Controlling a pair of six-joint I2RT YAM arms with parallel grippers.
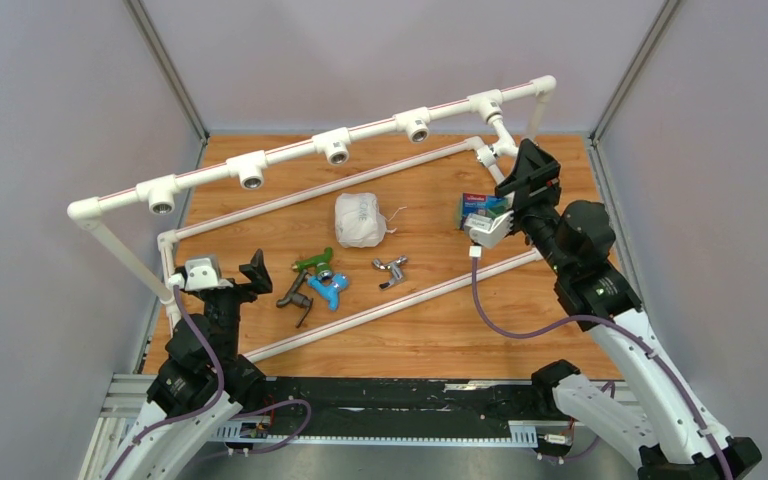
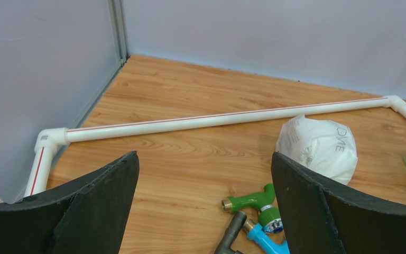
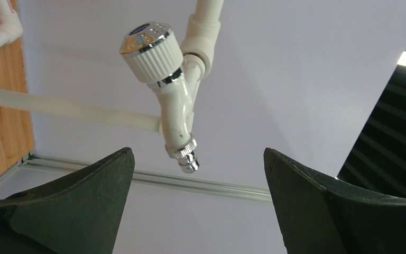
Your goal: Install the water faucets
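Green faucet (image 1: 312, 262), blue faucet (image 1: 331, 288), dark grey faucet (image 1: 295, 297), chrome faucet (image 1: 390, 269), white faucet (image 3: 177, 106); red-striped white pipes (image 2: 217, 119).

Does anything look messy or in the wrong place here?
Yes. The small green tap, bright blue tap, dark grey tap and shiny chrome tap lie loose on the wooden table, while four round sockets on the raised white pipe gape empty. Nothing looks spilled or broken.

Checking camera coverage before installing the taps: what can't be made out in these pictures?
- White tap: clear in the right wrist view; from above, lost among the white pipework.
- Blue tap and dark grey tap: left wrist view, cut off by the bottom edge.
- Coloured packet: top view, partly behind the right jaws, print too small.
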